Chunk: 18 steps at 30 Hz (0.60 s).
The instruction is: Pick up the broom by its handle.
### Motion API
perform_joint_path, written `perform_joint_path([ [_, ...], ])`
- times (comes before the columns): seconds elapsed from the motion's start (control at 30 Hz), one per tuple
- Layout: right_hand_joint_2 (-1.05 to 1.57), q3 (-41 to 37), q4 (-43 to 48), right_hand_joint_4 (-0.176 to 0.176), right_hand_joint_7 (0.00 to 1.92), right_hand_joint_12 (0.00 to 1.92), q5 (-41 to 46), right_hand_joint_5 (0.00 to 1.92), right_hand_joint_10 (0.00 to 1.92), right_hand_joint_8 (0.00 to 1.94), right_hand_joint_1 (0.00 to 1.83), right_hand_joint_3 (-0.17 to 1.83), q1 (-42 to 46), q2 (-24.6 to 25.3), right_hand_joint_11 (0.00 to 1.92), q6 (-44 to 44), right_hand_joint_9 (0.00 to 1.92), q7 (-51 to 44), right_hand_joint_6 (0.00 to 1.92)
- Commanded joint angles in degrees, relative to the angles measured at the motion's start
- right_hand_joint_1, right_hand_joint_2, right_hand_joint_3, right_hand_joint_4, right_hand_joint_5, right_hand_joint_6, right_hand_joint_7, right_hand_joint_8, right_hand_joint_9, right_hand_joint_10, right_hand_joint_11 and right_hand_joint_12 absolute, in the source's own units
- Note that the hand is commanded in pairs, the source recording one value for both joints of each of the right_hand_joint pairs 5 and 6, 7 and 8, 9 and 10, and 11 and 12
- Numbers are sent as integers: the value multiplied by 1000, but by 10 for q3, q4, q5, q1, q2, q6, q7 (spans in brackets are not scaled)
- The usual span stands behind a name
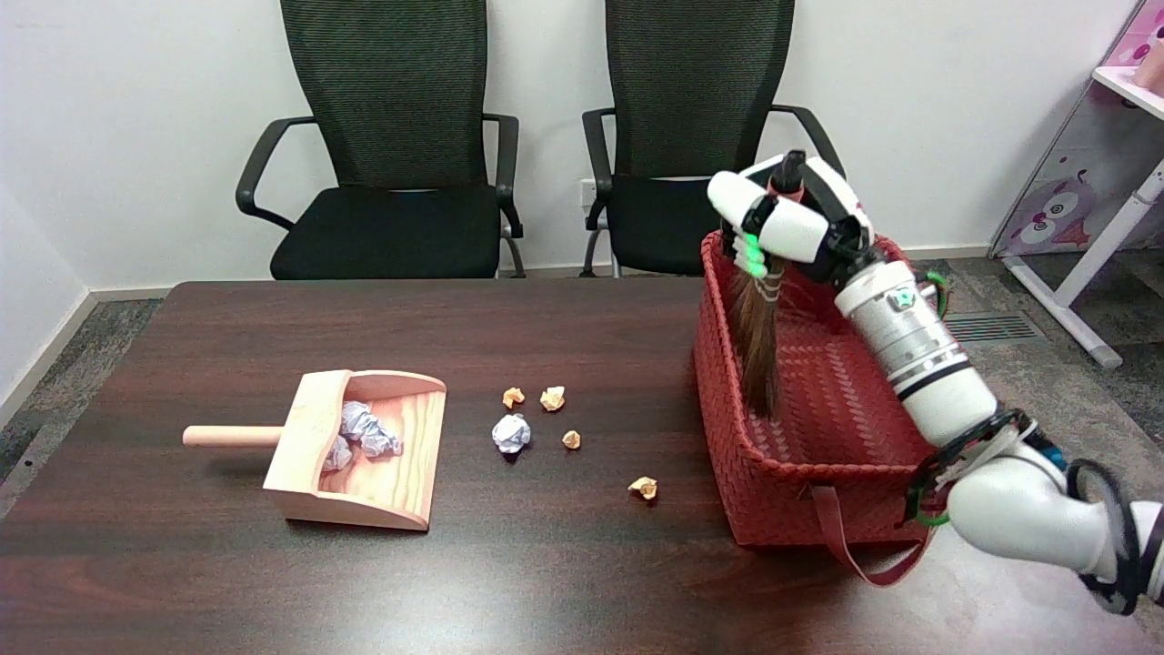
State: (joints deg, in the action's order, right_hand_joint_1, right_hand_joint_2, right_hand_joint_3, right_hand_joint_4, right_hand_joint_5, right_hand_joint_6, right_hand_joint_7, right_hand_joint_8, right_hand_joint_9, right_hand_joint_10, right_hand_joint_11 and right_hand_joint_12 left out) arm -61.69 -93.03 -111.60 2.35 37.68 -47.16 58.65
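**Observer:** Head view shows the robot hand (789,223) up over the red basket (800,473). What have you got?

**Operator:** I have the fingers wrapped tight round the handle of the broom (759,341), near its top. The dark tip of the handle pokes out above the robot hand.

**Observer:** Why hold it upright?

**Operator:** Gripped high, the brush hangs straight down, so I judge it will come up past the basket wall without snagging. Its bristles reach down inside the basket, near the left wall; I cannot tell whether the tips touch the floor of it.

**Observer:** How does the broom look?

**Operator:** Small, with long brown bristles bound by pale bands just under my grip, narrowing a little at the bottom.

**Observer:** And the table (564,564)?

**Operator:** The wooden dustpan (364,455) lies at the left with crumpled paper in it, and paper scraps (512,433) sit between it and the basket, well apart from the broom.
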Motion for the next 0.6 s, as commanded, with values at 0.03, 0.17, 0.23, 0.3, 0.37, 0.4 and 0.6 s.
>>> perform_joint_path([
  [0.03, 1571, -40, -206, 56, 1920, 1920, 255, 1920, 1920, 1920, 987, 1006, -2, -81, 1920, 36, 1920, -316, 1920],
  [0.17, 1571, -48, -223, 54, 1920, 1920, 270, 1920, 1920, 1920, 993, 1021, -14, -81, 1920, 30, 1920, -352, 1920],
  [0.23, 1571, -48, -220, 54, 1920, 1920, 270, 1920, 1920, 1920, 995, 1054, -25, -82, 1920, 29, 1920, -342, 1920],
  [0.3, 1571, -52, -218, 55, 1920, 1920, 266, 1920, 1920, 1920, 997, 1070, -37, -86, 1920, 24, 1920, -308, 1920],
  [0.37, 1571, -58, -219, 55, 1920, 1920, 257, 1920, 1920, 1920, 999, 1079, -51, -87, 1920, 17, 1920, -292, 1920],
  [0.4, 1571, -62, -220, 55, 1920, 1920, 252, 1920, 1920, 1920, 999, 1082, -63, -88, 1920, 19, 1920, -292, 1920],
  [0.6, 1571, -11, -218, 51, 1920, 1920, 301, 1920, 1920, 1920, 1000, 1097, -165, -94, 1920, 78, 1920, -269, 1920],
])
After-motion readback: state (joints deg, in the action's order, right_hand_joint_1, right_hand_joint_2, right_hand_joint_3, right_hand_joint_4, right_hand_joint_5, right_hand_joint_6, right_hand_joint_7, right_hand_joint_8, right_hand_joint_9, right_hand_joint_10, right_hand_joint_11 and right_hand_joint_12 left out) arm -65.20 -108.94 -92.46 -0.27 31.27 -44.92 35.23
